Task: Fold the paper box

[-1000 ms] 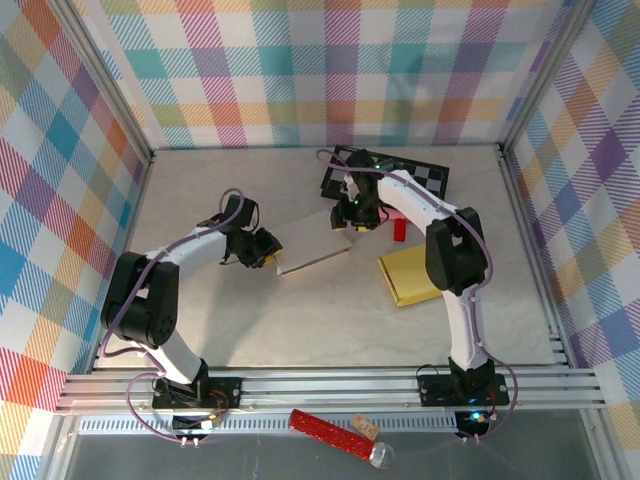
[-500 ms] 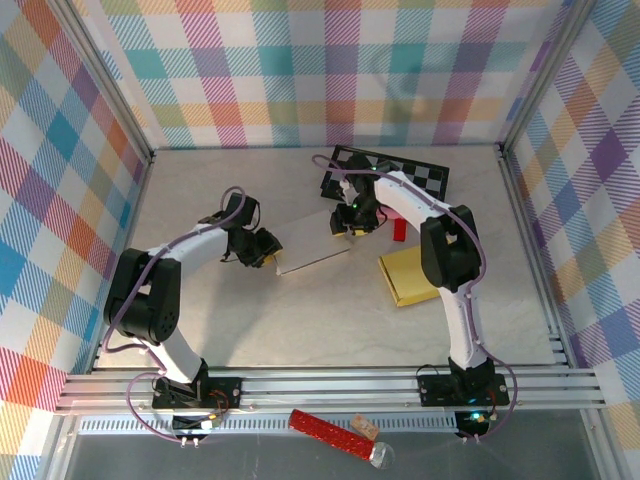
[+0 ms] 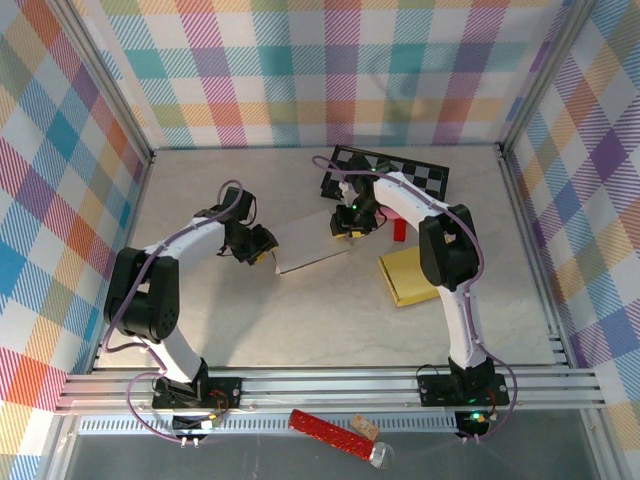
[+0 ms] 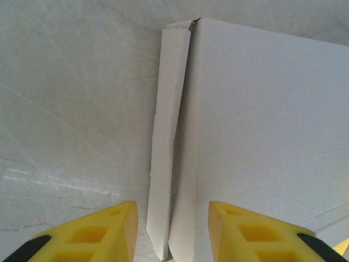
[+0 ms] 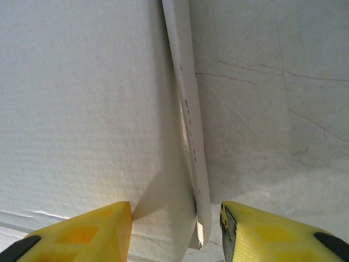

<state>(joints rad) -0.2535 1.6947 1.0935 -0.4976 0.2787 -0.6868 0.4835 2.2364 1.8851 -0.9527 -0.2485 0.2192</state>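
While L tool [image 4: 173,229] straddles, box [image 4: 262,136] cropped.

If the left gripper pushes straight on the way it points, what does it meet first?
Most likely the narrow side flap of the flat white paper box. The flap lies between the open jaws of the left gripper, though depth is hard to judge.
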